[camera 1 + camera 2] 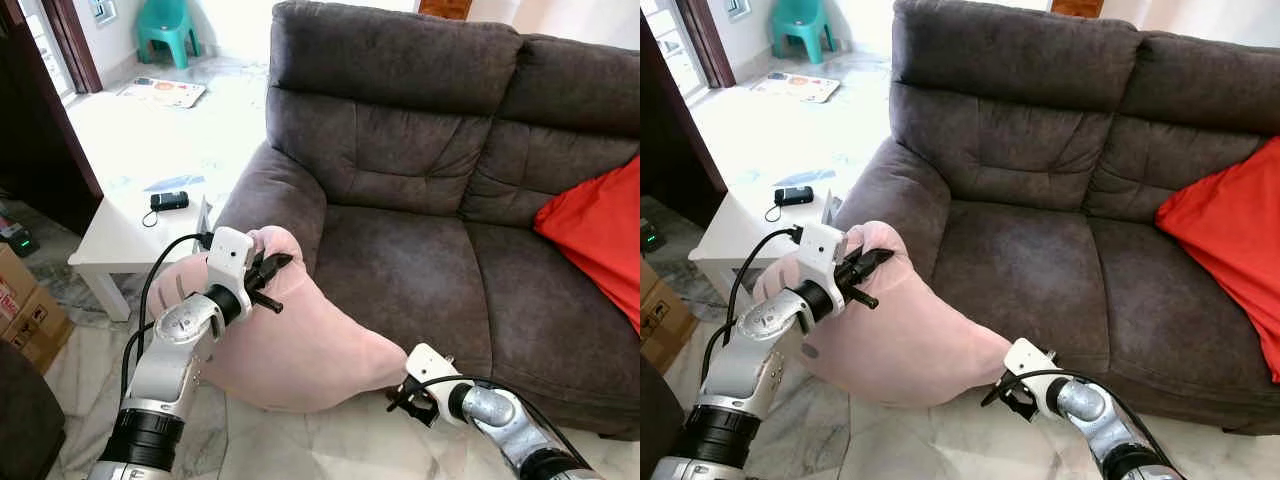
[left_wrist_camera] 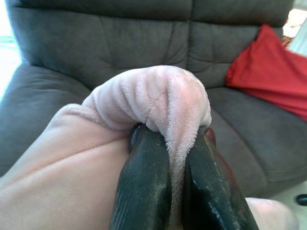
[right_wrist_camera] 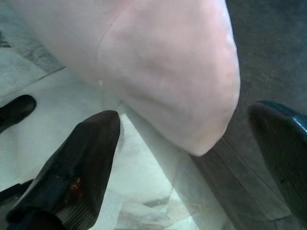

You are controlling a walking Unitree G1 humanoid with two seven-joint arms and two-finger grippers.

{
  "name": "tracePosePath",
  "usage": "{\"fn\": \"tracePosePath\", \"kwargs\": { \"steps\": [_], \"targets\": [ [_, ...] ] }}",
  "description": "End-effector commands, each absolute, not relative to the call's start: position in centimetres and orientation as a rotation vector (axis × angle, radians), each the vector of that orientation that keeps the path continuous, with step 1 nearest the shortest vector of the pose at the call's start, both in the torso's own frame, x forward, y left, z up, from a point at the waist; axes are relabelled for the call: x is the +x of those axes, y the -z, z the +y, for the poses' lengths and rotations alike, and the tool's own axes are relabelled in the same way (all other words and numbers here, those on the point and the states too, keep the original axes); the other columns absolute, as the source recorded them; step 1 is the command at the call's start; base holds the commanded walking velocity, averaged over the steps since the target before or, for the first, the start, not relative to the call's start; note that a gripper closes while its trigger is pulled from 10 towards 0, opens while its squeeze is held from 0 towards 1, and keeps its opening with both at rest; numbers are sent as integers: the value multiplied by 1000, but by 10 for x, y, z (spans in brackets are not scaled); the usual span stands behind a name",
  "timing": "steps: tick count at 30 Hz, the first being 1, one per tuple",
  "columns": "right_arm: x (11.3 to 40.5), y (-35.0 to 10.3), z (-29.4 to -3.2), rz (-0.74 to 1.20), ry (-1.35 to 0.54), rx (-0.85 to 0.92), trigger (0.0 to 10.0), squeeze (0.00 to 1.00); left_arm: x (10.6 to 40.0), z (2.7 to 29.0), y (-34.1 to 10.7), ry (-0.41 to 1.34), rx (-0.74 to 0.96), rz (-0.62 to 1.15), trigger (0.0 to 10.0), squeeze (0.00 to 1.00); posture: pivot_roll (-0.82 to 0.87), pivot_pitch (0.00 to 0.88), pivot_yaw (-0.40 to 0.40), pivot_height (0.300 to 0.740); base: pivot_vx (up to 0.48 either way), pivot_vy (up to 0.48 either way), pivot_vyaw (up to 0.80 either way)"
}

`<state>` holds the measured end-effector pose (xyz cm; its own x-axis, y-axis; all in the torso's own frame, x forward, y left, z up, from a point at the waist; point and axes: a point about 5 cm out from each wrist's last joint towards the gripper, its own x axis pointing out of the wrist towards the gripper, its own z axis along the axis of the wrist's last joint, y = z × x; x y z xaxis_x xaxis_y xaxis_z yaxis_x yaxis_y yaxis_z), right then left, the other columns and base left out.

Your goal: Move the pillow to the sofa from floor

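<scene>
Your left gripper (image 1: 268, 272) is clamped on the pink pillow's (image 1: 300, 350) upper corner, the sofa (image 1: 420, 260) seat just beyond it; your right gripper (image 3: 192, 158), fingers apart, sits just below the pillow's low corner.

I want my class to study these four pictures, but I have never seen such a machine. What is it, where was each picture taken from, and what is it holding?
This is a humanoid robot with two silver arms, each ending in a two-fingered black tool. The two wide pictures come from cameras in its head, looking down; the two close-ups come from cameras on its wrists.

The left tool is pinched shut on a fold of a pink pillow, lifted against the front of a grey sofa. The right tool is open just below the pillow's lower corner, over the tiled floor. A red cushion lies on the sofa, and a white table stands beside it.
</scene>
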<state>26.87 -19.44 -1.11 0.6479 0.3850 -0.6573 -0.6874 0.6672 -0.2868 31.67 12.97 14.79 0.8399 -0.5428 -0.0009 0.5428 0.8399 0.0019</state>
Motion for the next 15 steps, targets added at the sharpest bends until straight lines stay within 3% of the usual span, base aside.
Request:
{"fn": "tracePosePath", "kwargs": {
  "steps": [1,15],
  "targets": [
    [271,11,-197,598,-620,-583,10000,0,314,116,-178,658,-6,-126,10000,0,140,0,-119,740,0,0,0],
    [262,20,-203,693,-659,-676,10000,0,307,109,-173,749,-1,-72,10000,0,141,0,-123,740,0,0,0]
  ]
}}
